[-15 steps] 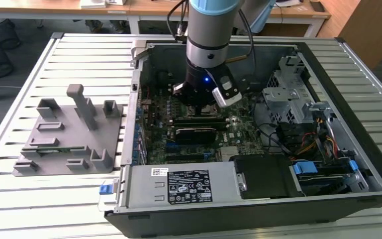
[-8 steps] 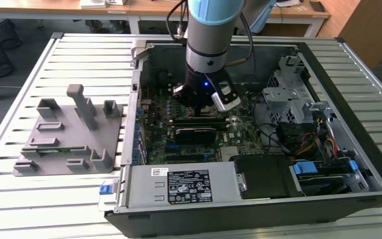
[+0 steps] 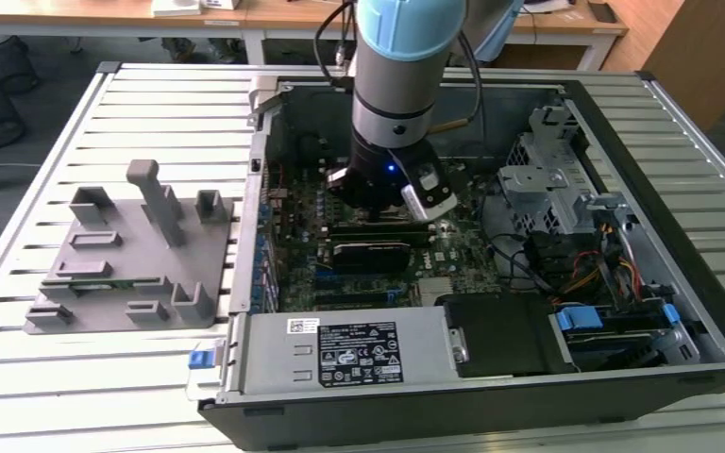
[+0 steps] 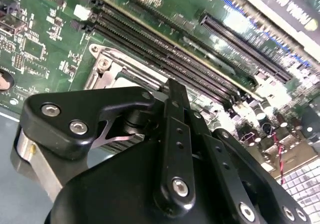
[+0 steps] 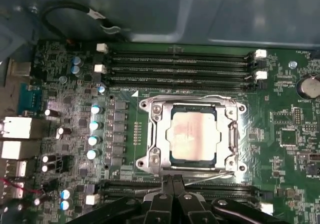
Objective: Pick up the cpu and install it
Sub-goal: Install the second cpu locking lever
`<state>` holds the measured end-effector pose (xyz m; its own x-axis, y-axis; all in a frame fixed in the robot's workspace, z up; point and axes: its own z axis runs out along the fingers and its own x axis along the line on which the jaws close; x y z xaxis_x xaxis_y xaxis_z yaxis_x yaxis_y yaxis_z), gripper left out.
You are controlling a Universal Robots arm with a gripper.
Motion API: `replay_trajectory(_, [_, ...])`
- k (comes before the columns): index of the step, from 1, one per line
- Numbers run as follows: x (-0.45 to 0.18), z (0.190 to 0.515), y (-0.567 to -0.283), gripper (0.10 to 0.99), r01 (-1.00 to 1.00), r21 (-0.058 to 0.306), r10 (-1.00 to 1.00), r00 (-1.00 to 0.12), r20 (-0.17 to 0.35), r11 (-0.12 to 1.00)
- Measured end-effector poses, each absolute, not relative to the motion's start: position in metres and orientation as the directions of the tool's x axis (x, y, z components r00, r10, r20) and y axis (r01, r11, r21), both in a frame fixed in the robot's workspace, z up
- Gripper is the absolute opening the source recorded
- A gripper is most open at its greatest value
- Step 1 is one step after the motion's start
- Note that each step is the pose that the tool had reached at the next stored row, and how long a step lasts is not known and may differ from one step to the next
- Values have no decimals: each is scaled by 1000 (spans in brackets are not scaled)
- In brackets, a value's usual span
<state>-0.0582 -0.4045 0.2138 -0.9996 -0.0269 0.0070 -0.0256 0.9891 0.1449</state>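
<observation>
The arm (image 3: 400, 85) reaches down into an open computer case (image 3: 665, 311) that lies on a slatted table (image 3: 148, 113). The gripper (image 3: 388, 203) hangs low over the motherboard (image 3: 294, 203), near the middle of the case.

In the first wrist view, the cpu (image 5: 193, 135) lies flat inside the socket frame (image 5: 150, 134) on the motherboard (image 5: 295, 134). Its silvery top plate faces up, and the metal bracket surrounds it on all sides. The cpu sits between two groups of memory slots: one bank (image 5: 177, 69) on one side of the socket, a second bank (image 5: 130, 186) on the other.

The gripper (image 5: 173, 204) sits just beside the socket edge, above the second bank. Its black fingers (image 5: 162, 201) stand together at the tips, with nothing held between them. The gripper does not touch the cpu.

In the second wrist view, the gripper linkage (image 4: 175, 149) covers much of the socket; a corner of the frame (image 4: 102, 64) shows past it, next to the memory slots (image 4: 150, 39).

In the exterior view, a grey fixture (image 3: 129, 255) stands on the table to the exterior view's left of the case. A power supply (image 3: 337, 349) with a white label occupies the near end of the case. A drive cage (image 3: 546, 179) sits toward the exterior view's right.
</observation>
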Motion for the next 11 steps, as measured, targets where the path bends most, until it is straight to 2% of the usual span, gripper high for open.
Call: replay_trajectory(11, [-69,207,-407,110,-26,175,-27,-1000,6,984])
